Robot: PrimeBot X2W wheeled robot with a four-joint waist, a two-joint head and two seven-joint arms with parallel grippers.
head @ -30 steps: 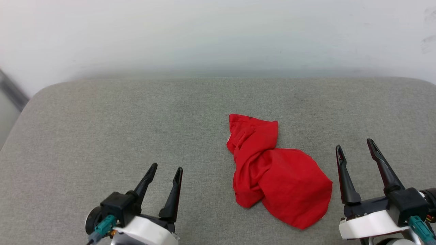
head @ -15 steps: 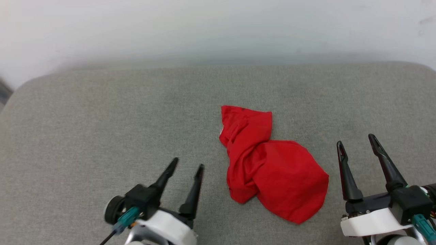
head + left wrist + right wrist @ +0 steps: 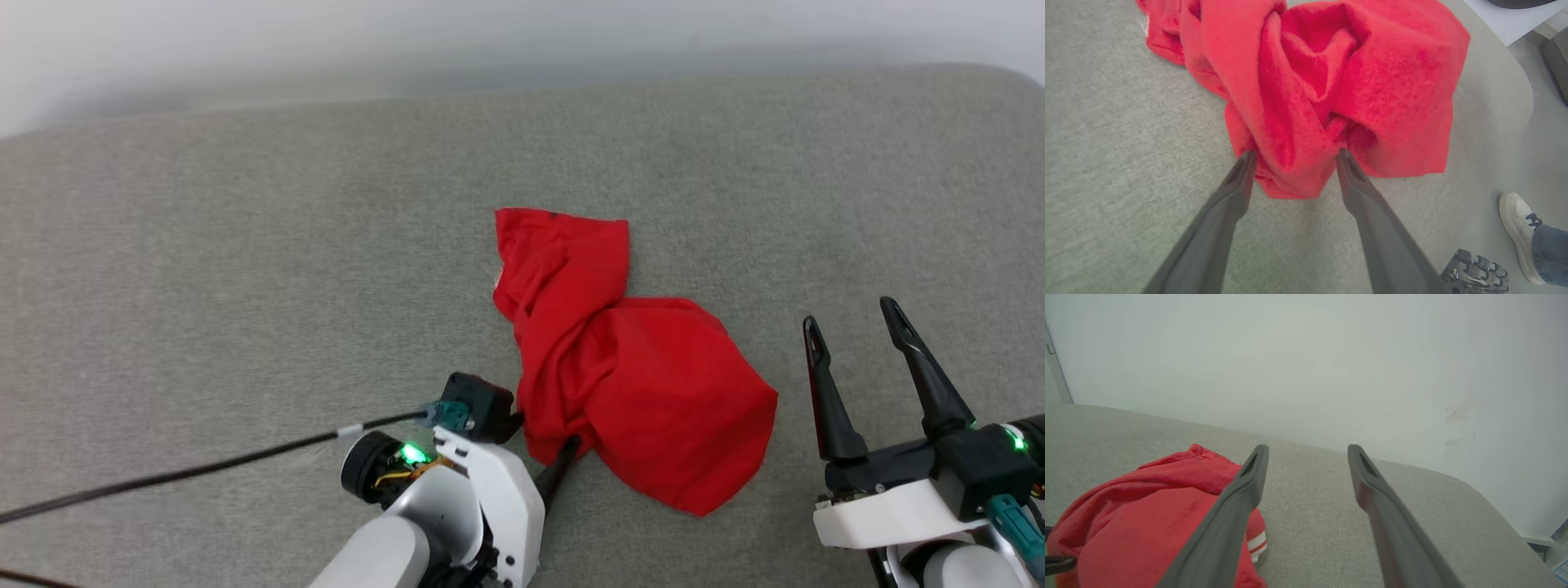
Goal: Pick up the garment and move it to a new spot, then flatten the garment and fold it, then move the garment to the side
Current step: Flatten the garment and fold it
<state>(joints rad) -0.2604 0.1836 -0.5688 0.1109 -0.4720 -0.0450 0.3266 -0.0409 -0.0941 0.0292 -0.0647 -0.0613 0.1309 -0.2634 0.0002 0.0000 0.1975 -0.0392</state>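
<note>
The garment (image 3: 629,367) lies crumpled in a red heap on the grey padded surface (image 3: 245,269); its lettering is hidden. A strip of white, red-striped trim (image 3: 1257,542) peeks out at its edge in the right wrist view. My left gripper (image 3: 543,441) is at the heap's near-left edge, open. In the left wrist view the left gripper (image 3: 1295,155) has its two fingers on either side of a thick fold of the garment (image 3: 1331,81). My right gripper (image 3: 849,317) stands open to the right of the heap, apart from it, and the right gripper (image 3: 1308,449) holds nothing.
A black cable (image 3: 204,469) trails left from my left wrist across the surface. A white wall (image 3: 1306,355) rises behind the far edge. Past the surface's rounded right edge, a person's white shoe (image 3: 1519,228) rests on the floor.
The head camera has tilted down. My left arm has swung right and forward to the garment, its fingers now straddling a fold. The right gripper has sunk a little and shifted slightly.
</note>
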